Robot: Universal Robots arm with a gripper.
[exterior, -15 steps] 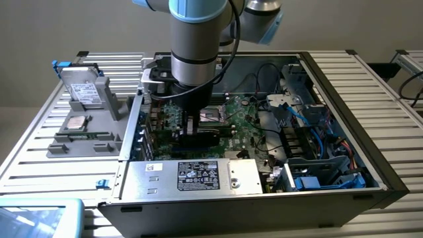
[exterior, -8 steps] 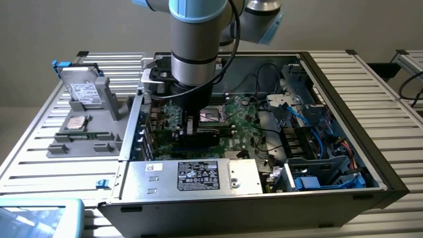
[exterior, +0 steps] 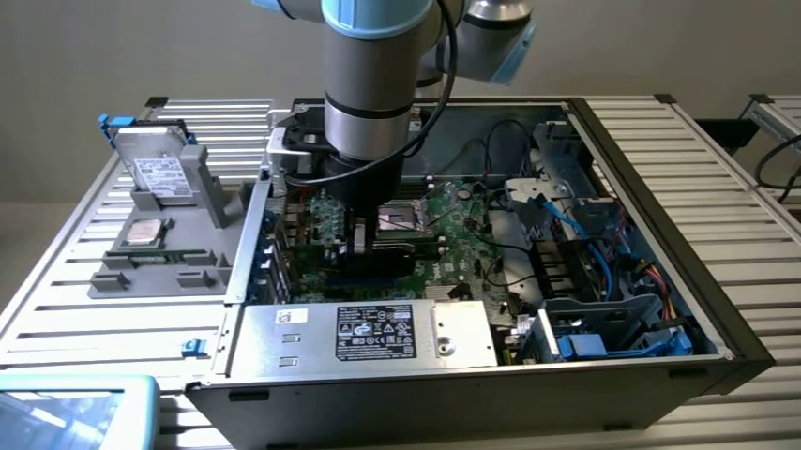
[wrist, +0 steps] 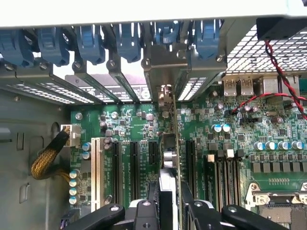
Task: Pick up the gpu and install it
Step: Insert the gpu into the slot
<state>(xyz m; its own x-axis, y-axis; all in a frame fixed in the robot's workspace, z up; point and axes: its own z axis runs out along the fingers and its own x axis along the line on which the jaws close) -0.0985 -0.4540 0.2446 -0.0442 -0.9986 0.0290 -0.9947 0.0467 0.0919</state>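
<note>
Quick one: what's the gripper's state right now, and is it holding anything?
Gripper: jaws closed on the gpu, held edge-on just above the motherboard inside the open computer case.

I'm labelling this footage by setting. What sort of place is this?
Probably a robotics lab bench for PC assembly: a robot arm reaches into an open computer case on a slatted aluminium table, with a hard drive in a grey fixture alongside.
</note>
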